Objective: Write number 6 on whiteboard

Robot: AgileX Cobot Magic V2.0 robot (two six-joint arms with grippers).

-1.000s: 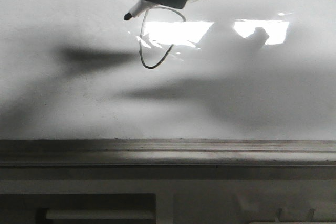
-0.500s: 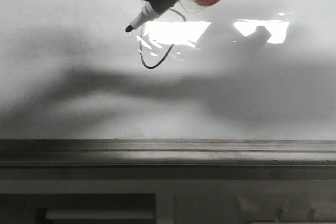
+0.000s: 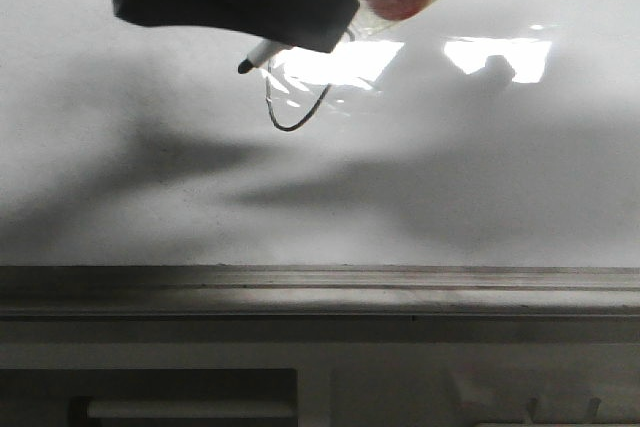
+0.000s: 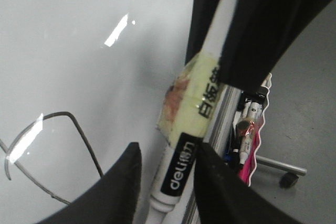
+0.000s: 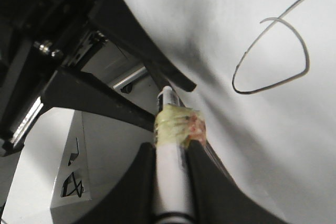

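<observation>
Over the whiteboard's lower part, the right (image 5: 170, 169) pincer clamps the marker (image 3: 262, 55), the left one open around it; the number 6 (image 3: 295, 107) looks drawn, so lifting away comes next

Whiteboard (image 3: 150, 197) glossy white-grey, glare patches, grey ledge (image 3: 320, 292) along lower edge; number 6 (image 3: 292, 112) drawn on it.

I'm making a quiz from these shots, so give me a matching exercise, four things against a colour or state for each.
Things:
1. marker
2. number 6
3. whiteboard
4. tape on the marker

Descriptions:
A. thin dark curved line
B. glossy, with bright glare
C. yellowish with a reddish stain
D. white barrel, gripped by the right tool only

Pairs: 1-D, 2-A, 3-B, 4-C
</observation>
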